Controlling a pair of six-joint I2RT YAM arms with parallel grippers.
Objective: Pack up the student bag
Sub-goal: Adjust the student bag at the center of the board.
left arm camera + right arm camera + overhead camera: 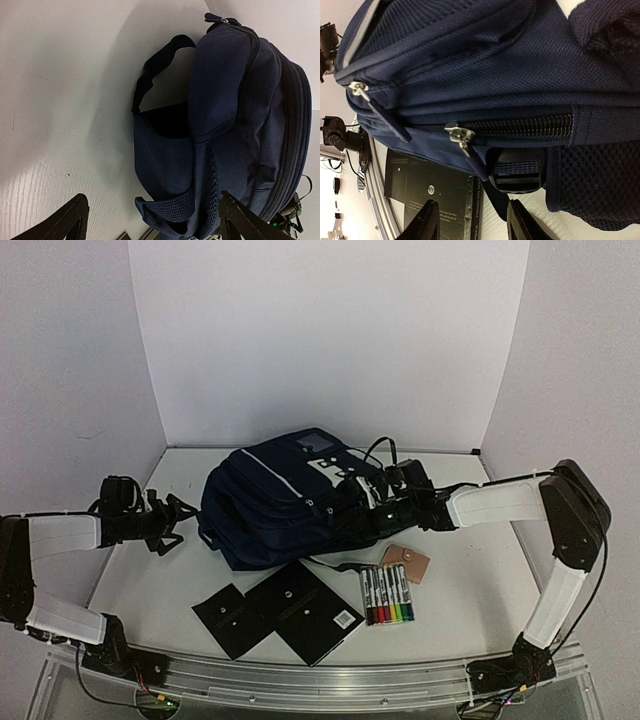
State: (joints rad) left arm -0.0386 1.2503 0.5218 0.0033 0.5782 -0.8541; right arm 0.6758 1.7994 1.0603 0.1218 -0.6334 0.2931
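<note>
The student bag [275, 502] lies on its side mid-table, navy with white piping and a white graphic. In the left wrist view the student bag [235, 125] fills the right half, and its webbing loop [175, 207] lies beyond the wide-apart jaws of my left gripper [150, 231], which is open at the bag's left end [188, 517]. My right gripper [368, 506] is at the bag's right side. In its own view the right gripper [472, 227] is closing just below a silver zipper pull [460, 135] and a black buckle [517, 170], with a dark strap [495, 200] running between the fingers.
In front of the bag lie two black books [305, 608] [232, 618], a pack of coloured markers [387, 596] and a tan leather wallet [406, 562]. White walls close the back and sides. A metal rail [300, 685] runs along the near edge.
</note>
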